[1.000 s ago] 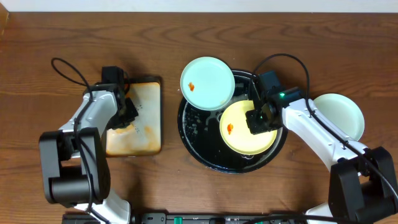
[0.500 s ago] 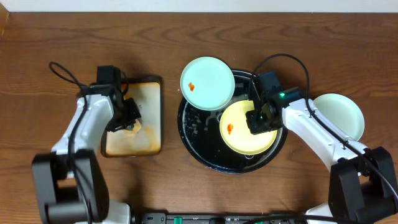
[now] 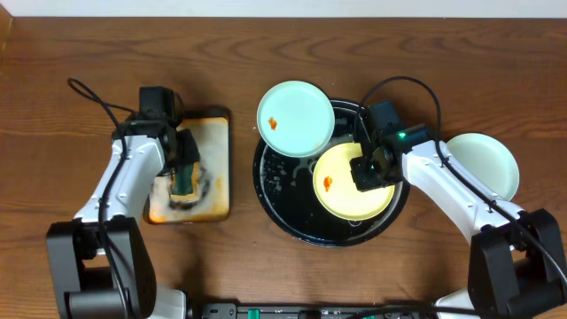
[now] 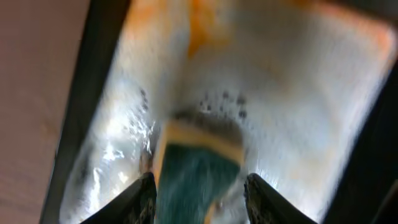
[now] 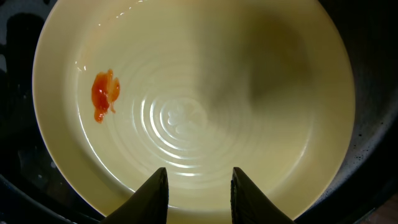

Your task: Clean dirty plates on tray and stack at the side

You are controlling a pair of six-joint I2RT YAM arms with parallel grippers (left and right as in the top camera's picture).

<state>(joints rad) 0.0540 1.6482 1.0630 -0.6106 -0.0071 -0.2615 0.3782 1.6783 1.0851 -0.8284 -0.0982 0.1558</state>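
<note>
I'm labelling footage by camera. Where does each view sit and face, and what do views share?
Overhead: above the table, looking straight down at both arms, the tray, yellow plate and rectangular pan.
Left wrist: arm-mounted, faces down past the left gripper at the sponge in that pan.
Right wrist: arm-mounted, faces down past the right gripper at the yellow plate.
Shared with overhead: sponge, pan, yellow plate.

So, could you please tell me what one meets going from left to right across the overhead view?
Rectangular metal pan → smeared mint-blue plate → yellow plate → mint-blue plate on the table. The sponge, left hand, right hand and black tray overlap these, so I left them out.
</note>
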